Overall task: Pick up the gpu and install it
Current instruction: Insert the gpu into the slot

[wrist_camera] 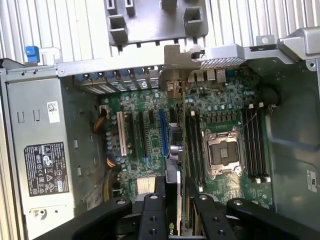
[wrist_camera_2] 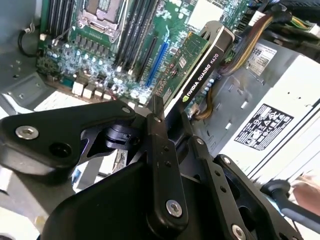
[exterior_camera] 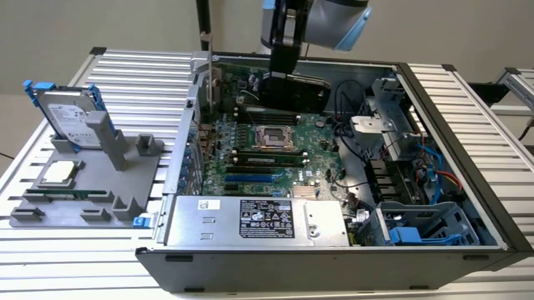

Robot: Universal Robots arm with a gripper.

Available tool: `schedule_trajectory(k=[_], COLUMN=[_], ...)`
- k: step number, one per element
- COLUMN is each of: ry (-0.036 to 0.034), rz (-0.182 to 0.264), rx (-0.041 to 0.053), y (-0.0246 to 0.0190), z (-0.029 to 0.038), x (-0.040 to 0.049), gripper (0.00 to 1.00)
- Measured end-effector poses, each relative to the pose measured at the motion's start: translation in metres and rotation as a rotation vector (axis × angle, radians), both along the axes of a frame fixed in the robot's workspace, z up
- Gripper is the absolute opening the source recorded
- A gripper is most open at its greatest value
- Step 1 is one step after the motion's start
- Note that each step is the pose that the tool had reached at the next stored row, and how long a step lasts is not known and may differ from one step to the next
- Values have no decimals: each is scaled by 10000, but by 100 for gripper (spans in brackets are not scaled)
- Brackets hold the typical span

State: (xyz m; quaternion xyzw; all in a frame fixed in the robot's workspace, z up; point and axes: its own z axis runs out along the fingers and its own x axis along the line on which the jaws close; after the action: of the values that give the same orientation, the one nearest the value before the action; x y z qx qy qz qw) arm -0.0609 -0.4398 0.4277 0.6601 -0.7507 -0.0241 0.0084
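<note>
Open computer case (exterior_camera: 467, 169) lies on its side on the slatted counter (exterior_camera: 142, 75) with the panel off. The motherboard (exterior_camera: 276, 156) therefore faces up and a card can come in from above

The tool (exterior_camera: 284, 72) hangs over the far part of the board, closed on the gpu (exterior_camera: 294, 90). It pinches the card's two flat faces near the upper edge. The card is held on edge and upright, long edge down. I judge that to be the attitude a straight push into a slot needs

In the second wrist view the gpu (wrist_camera_2: 200, 62) runs away from the fingers (wrist_camera_2: 160, 150), black shroud on one face, green board on the other. The long blue slot (wrist_camera_2: 157, 62) beside it is bare, so the card is not seated. It sits above the board and apart from it; how high, I cannot tell

In the first wrist view the card (wrist_camera: 173, 170) shows edge-on and parallel to the blue slot (wrist_camera: 161, 132). It appears just beside that slot, between it and the memory slots (wrist_camera: 195, 145). My reading is that it is near alignment, not settled over the slot

The card's far end points toward the rear wall (wrist_camera: 125, 75) with its row of openings, which is where an end bracket would have to land

A grey fixture (exterior_camera: 84, 187) sits on the counter at the exterior view's left. A hard drive (exterior_camera: 71, 115) with blue rails stands in it, well apart from the work
</note>
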Motion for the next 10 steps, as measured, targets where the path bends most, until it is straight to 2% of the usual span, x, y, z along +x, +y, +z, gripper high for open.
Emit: schedule_trajectory(k=[10], ry=[0], rz=[915], rx=[1], y=[0], z=[0], x=[0], gripper=[0])
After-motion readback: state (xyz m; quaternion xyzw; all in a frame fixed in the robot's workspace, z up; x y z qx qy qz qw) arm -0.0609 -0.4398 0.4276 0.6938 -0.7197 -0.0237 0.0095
